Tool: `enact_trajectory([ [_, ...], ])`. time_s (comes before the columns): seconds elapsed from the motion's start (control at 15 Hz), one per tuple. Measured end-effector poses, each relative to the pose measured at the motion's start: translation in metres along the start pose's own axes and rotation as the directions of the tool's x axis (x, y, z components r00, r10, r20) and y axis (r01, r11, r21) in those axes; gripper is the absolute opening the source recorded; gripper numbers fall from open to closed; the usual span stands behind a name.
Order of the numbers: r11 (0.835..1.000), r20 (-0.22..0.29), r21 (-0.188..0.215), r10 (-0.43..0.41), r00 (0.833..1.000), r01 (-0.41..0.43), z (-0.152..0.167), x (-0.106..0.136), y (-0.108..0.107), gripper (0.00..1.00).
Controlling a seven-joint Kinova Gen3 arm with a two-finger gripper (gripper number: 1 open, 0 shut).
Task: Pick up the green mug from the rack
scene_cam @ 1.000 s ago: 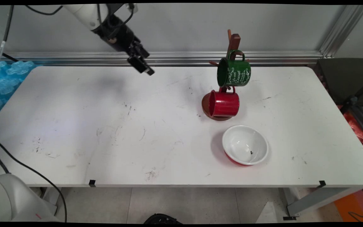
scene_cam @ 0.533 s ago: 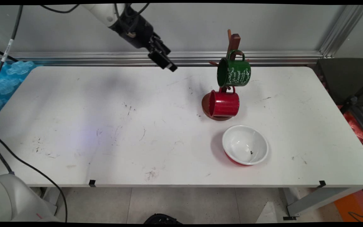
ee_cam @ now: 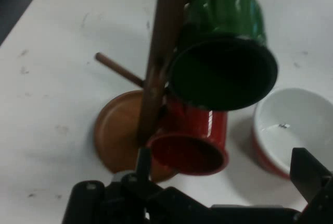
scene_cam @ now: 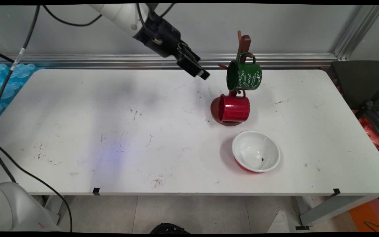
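Gripper (scene_cam: 200, 72): black, two-finger, on a white arm entering from the upper left; raised above the table's far side, pointing down and toward the mug tree. Holds nothing. Jaws: in the hand view one finger (ee_cam: 311, 178) stands far to the lower right and the other side shows only linkage at lower left, so they stand apart, open.

Green mug (scene_cam: 244, 76): nearest item, just beyond the jaws and apart from them. Hangs by its handle on an upper peg, mouth turned toward the jaws; white lettering on its side. In the hand view (ee_cam: 223, 62) it sits straight ahead, dark interior facing the camera.

Mug tree (scene_cam: 243, 46): brown wooden post with pegs on a round wooden base, ahead of the jaws, a little past the green mug. One bare peg projects from the post on the near side in the hand view (ee_cam: 162, 41).

Red mug (scene_cam: 234, 108): hangs on a lower peg, below the green mug and further down from the jaws, over the base.

Bowl (scene_cam: 256, 151): white inside, red outside, upright on the table beyond the tree from the jaws, near the base but not touching.

Table (scene_cam: 110, 131): white, scuffed, well below the jaws.
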Motion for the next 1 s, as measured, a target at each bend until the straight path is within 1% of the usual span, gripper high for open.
enact_trajectory([
  [0.33, 0.999, -0.051, -0.035, -0.028, 0.998, 0.026, 0.022, -0.001, 0.013, 1.00],
  [0.67, 0.997, -0.090, -0.059, -0.049, 0.995, 0.044, 0.039, -0.001, 0.022, 1.00],
  [1.0, 0.996, -0.123, -0.068, -0.066, 0.990, 0.058, 0.052, -0.002, 0.028, 1.00],
])
